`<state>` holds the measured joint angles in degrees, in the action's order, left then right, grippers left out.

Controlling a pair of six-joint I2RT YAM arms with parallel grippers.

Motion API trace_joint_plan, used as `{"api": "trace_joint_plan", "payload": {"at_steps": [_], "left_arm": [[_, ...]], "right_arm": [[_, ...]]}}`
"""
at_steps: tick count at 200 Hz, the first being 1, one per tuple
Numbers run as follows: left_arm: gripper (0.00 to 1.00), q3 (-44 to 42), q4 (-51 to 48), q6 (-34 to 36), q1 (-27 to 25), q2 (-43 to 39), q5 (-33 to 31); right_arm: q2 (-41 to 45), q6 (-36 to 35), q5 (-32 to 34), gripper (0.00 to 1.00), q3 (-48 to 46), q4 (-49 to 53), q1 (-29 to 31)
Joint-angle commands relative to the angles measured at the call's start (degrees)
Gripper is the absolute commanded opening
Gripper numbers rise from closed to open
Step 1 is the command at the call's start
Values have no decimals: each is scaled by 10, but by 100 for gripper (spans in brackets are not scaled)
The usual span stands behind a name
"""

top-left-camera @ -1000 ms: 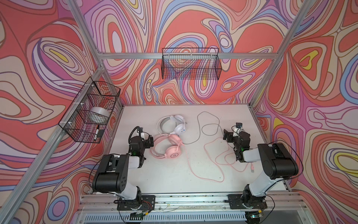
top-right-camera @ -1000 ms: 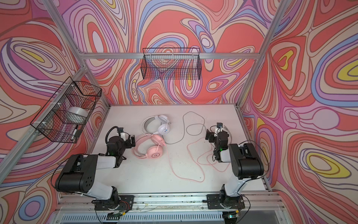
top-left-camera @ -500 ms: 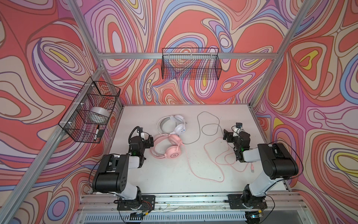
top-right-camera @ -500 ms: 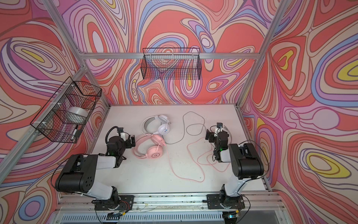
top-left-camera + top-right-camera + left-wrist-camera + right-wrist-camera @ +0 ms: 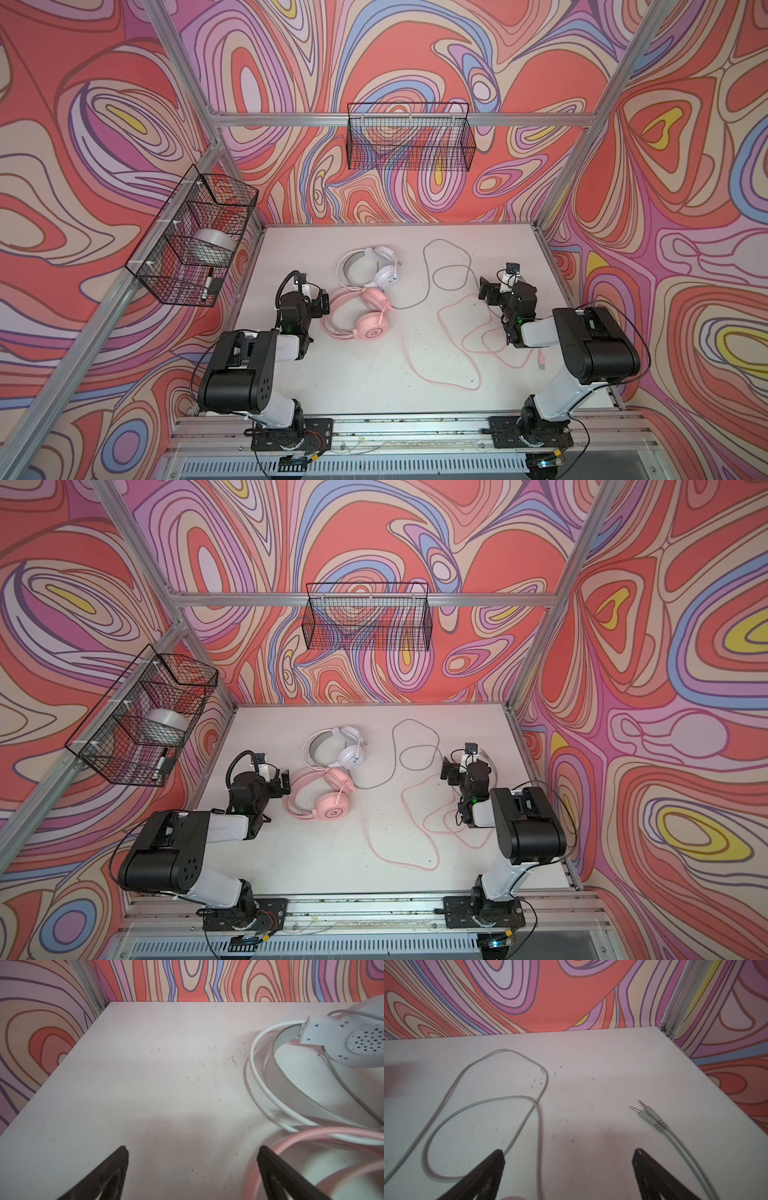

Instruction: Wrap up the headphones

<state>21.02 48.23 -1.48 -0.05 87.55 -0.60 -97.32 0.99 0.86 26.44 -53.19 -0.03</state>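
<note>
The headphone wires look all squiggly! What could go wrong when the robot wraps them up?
The pink cable and grey cable sprawl in loose loops close together by the open right gripper, so pulling one might snag the other. The white headset and pink headset appear to touch, so lifting one could drag its neighbour.

In the left wrist view the white headset [image 5: 363,1043] is cut by the right edge; the pink headset [image 5: 332,1132] blurs at lower right.
</note>
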Motion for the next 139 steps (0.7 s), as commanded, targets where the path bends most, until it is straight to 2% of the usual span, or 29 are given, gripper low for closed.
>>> {"api": "trace_joint_plan", "payload": {"at_steps": [1,17,37,71,87,97,124,139], "left_arm": [[100,7,21,7,1,4,10],[100,6,7,16,1,-17,30],[100,16,-67,9,1,-83,11],[100,28,-145,-12,1,-206,-25],[100,79,-273,-26,1,-255,-40],[100,139,-367,-37,1,-273,-40],[100,253,-596,-98,1,-285,-34],[100,315,-716,-121,1,-275,1]], "right_arm": [[-7,2,3,98,6,-8,-2],[-5,-3,-2,98,1,-19,-2],[16,-6,-6,99,-8,-22,-2],[96,-7,-5,99,0,62,-1],[136,8,12,98,15,110,-1],[162,28,22,99,33,157,-1],[199,78,-14,99,115,326,-1],[205,88,-36,98,153,401,-1]]}}
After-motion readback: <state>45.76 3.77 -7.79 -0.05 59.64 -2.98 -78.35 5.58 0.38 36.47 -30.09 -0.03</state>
